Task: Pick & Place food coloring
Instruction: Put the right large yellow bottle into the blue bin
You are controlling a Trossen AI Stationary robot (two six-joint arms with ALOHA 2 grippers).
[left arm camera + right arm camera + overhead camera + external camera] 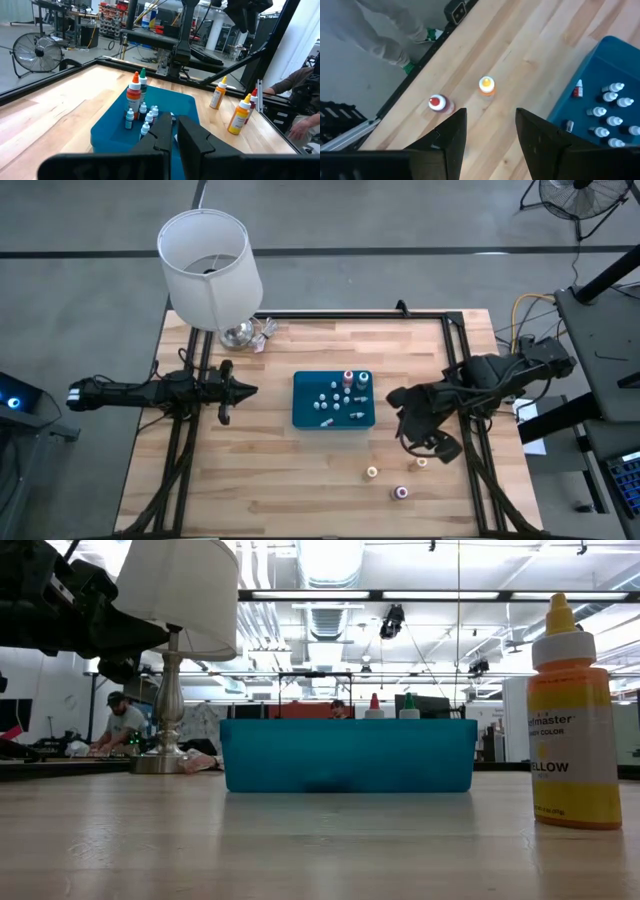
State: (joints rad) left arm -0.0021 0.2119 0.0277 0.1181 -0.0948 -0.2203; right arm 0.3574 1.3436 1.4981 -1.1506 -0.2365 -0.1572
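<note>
Right gripper (490, 135), jaws parted and empty, above the larger yellow-topped food-coloring bottle (486, 85) standing on the pale wooden table (260, 470) near the blue plastic tray (303, 416); centre over its cap, descend vertically, then close.

So what we've got around the left claw (245, 390): a butcher-block wooden table (300, 480) under it, with a black metal frame rail (350, 313) running along the edges. Off to the claw's side, toward the back edge, there's a table lamp (205, 265) with a white drum shade and a shiny silver base (237, 333). Just beside that base we can see a crumpled clear wrapper (265, 332). Way past the table's far corner from the claw, a floor fan (575, 195) stands on the grey floor. Behind the lamp in the low view, a person in a cap (120, 725) is leaning over a bench.
</note>
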